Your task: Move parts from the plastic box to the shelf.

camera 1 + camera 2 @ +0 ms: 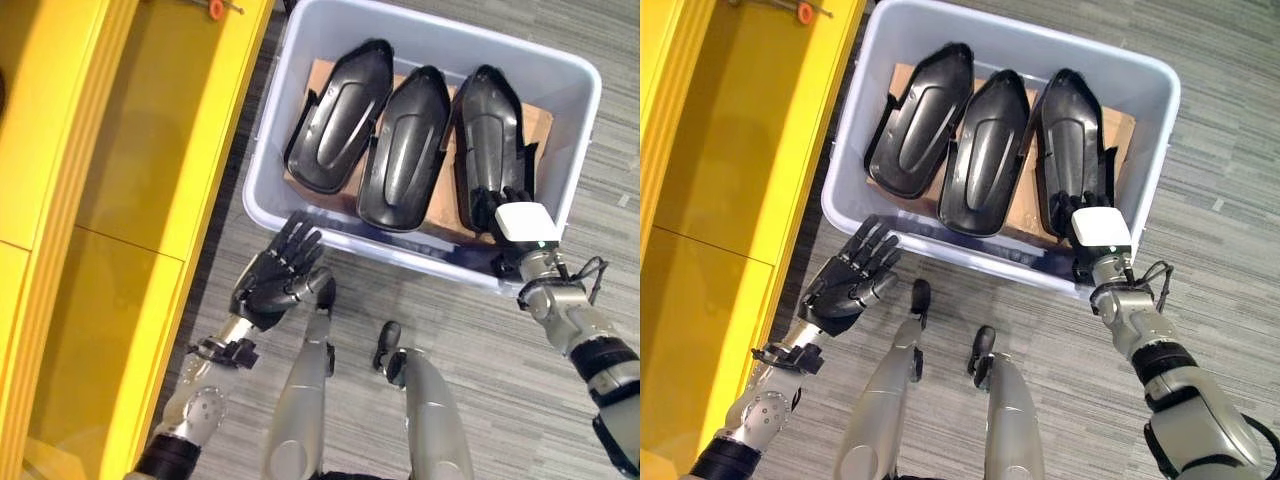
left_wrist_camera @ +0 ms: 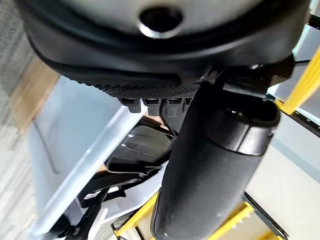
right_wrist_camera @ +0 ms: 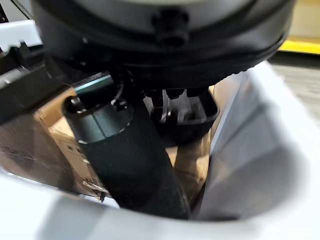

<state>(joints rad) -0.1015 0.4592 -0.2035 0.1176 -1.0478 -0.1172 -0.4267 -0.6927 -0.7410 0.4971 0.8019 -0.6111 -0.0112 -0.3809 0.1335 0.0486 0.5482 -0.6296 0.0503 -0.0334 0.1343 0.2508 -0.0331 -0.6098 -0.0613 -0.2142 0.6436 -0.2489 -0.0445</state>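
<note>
3 glossy black moulded plastic parts [image 1: 405,150] on cardboard in pale translucent plastic box [image 1: 430,40], right robot hand [image 1: 515,215] reaching onto rightmost part, grip indiscernible, left robot hand [image 1: 275,275] released beside box, yellow shelf [image 1: 110,200] alongside.

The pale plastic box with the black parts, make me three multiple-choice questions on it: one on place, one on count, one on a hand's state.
1. Where is the pale plastic box?
A. on the yellow shelf
B. on a brown support beside the shelf
C. held up by both hands

2. How many black moulded plastic parts lie in it?
A. two
B. three
C. five

3. How is the left hand?
A. open, outside the box
B. shut on a part
C. gripping the shelf

Answers: B, the box stands on a brown support; B, three lie side by side; A, fingers spread by the near wall.
</note>
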